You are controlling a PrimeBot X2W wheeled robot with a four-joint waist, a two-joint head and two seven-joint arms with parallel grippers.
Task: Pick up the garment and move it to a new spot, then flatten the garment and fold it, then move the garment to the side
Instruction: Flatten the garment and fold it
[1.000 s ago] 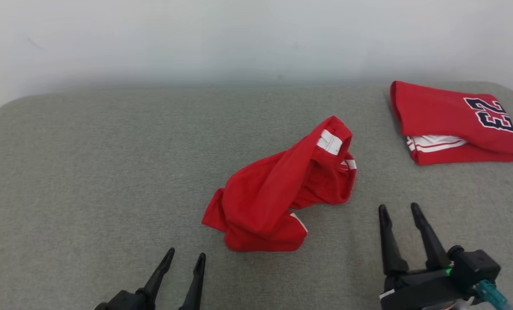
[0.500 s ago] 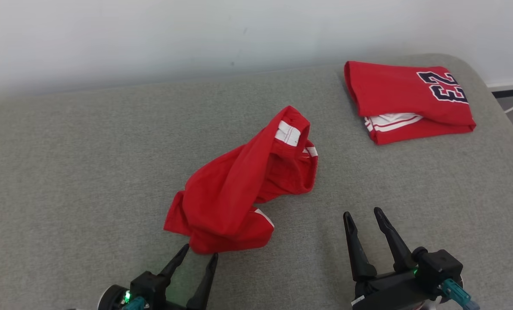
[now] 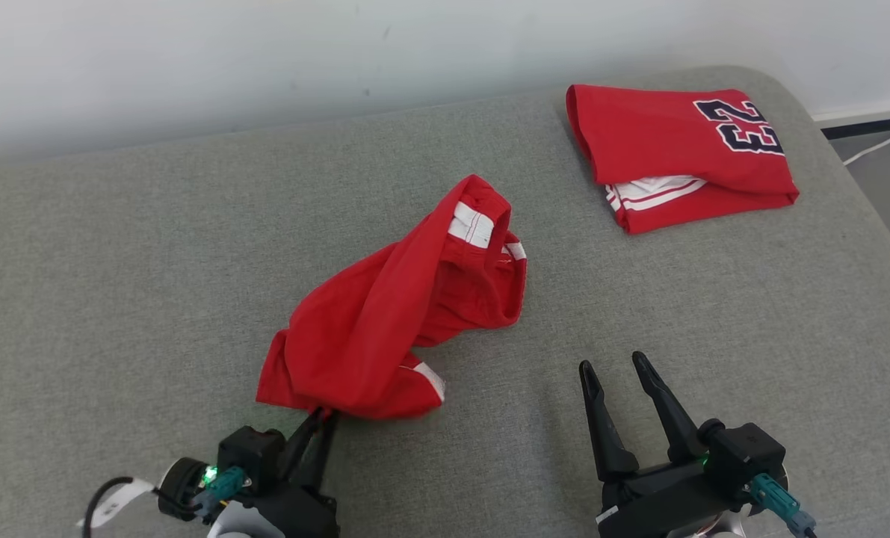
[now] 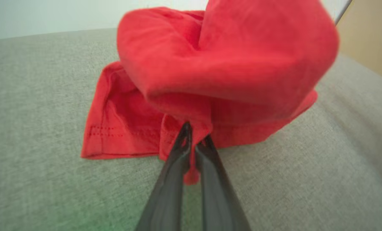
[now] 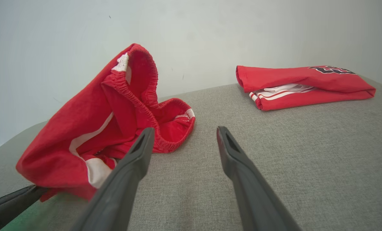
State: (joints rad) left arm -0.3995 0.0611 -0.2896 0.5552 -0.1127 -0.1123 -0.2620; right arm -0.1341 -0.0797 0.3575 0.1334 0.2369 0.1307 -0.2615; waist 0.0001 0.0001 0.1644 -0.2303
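Two red garments lie on the grey upholstered surface [image 3: 116, 261], and two end effectors are in frame, each with two dark fingers.

Head view. The crumpled garment [image 3: 385, 329] sits near the middle of the surface, bunched, with its waistband end raised toward the wall. The folded garment [image 3: 676, 149] lies flat at the far right corner, well apart from it, navy numerals uppermost. My left end effector [image 3: 319, 420] meets the crumpled garment's near edge, fingers pressed close together. My right end effector [image 3: 612, 362] is to the right of the crumpled garment and apart from it, fingers spread with nothing between them.

Left wrist view. This view supplies the grip detail. A tuck of red cloth from the lower edge is pinched between my two left fingers, and a small bit hangs below the pinch. A stitched hem lies flat on the surface to the left.

Right wrist view. This view supplies the waistband: gathered elastic, standing open as a loop, and a white stripe down the cloth. My right fingers point across bare surface, spread. One dark left finger enters at the lower left corner, under the crumpled garment's edge. The folded garment shows white striped trim at its open edge.
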